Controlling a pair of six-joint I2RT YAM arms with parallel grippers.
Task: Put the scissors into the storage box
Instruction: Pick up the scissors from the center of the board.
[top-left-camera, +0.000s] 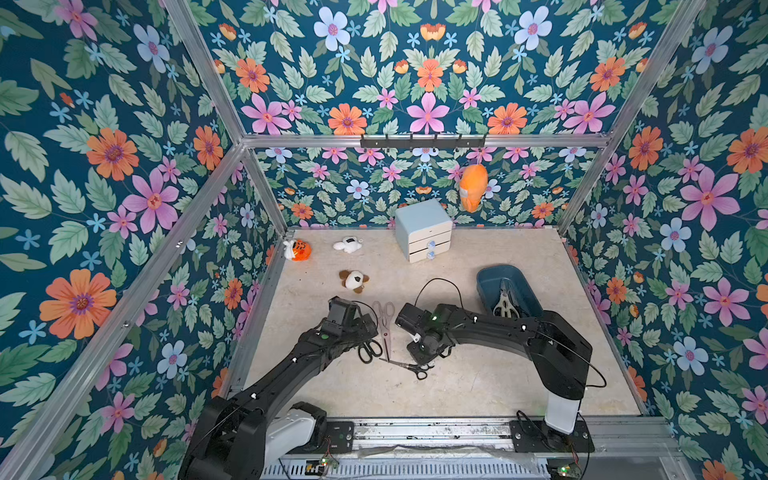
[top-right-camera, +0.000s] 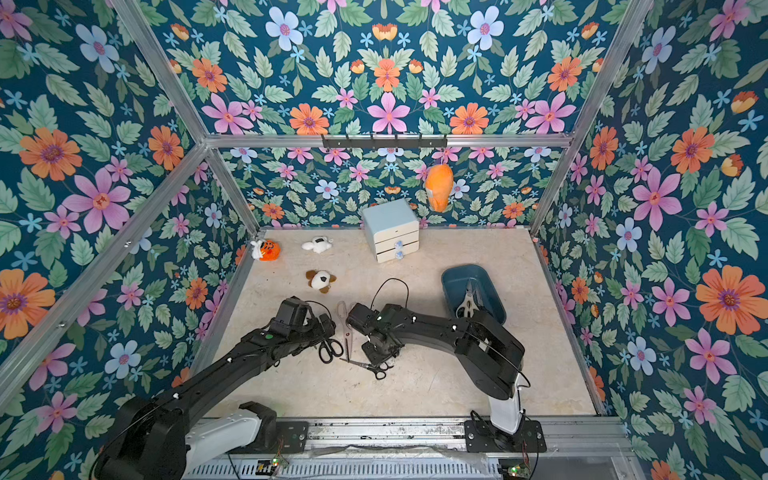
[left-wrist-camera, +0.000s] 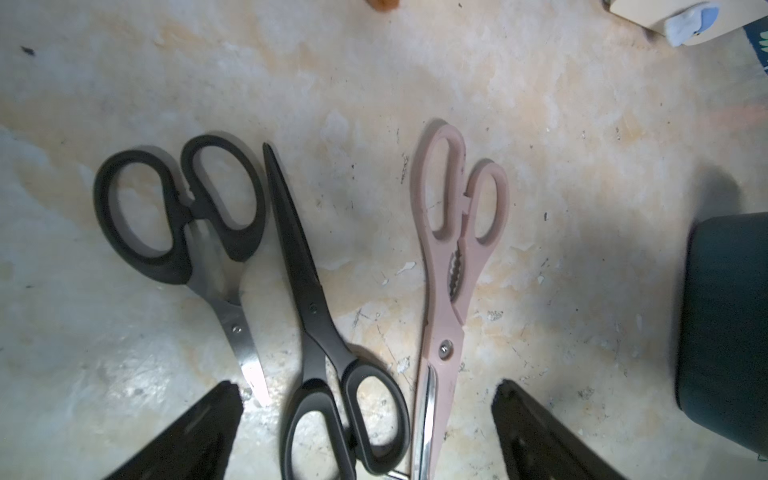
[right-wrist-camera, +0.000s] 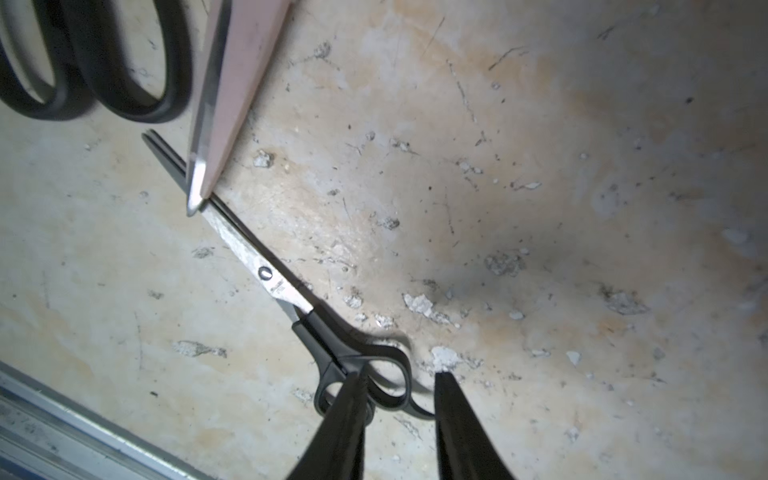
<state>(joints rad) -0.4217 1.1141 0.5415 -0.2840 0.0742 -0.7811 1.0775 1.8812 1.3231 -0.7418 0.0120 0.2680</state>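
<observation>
- right claw (right-wrist-camera: 401, 375): down low on the pale marbled tabletop (top-left-camera: 478, 374), jaws part-way in, straddling a handle ring of the small black-handled steel scissors (right-wrist-camera: 266, 266). One finger sits against the handle and a sliver of gap shows at the other. Cannot tell if it grips yet. The pair lies flat, not lifted.
- that small pair: near middle of the tabletop. Its blade tips lie under the tip of the pink plastic-handled kitchen shears (right-wrist-camera: 245, 62), touching. My guess is that lifting the small pair could nudge the pink one.
- left claw (left-wrist-camera: 368, 385): released, jaws wide, grasping nothing. It hangs above the handle of the all-black matte scissors (left-wrist-camera: 311, 307), and the pink shears' blade also falls between its jaws.
- left of those: black-handled scissors with bare steel blades (left-wrist-camera: 178, 208), just beside the all-black pair, flat on the tabletop. The left arm hides them in both top views.
- dark teal-blue oblong plastic storage box (top-left-camera: 492, 279): on the right and farther back, well apart from the loose pairs. Inside are cream-handled kitchen shears (top-left-camera: 503, 303) with dark handles beside them. The count inside is too cluttered to tell.
- progress: partly done. Some scissors are in the box and four pairs are out on the tabletop.
- step in hand, as I judge it: the right claw is picking up the small pair for the box. After that the pink, all-black and steel-bladed pairs are left.
</observation>
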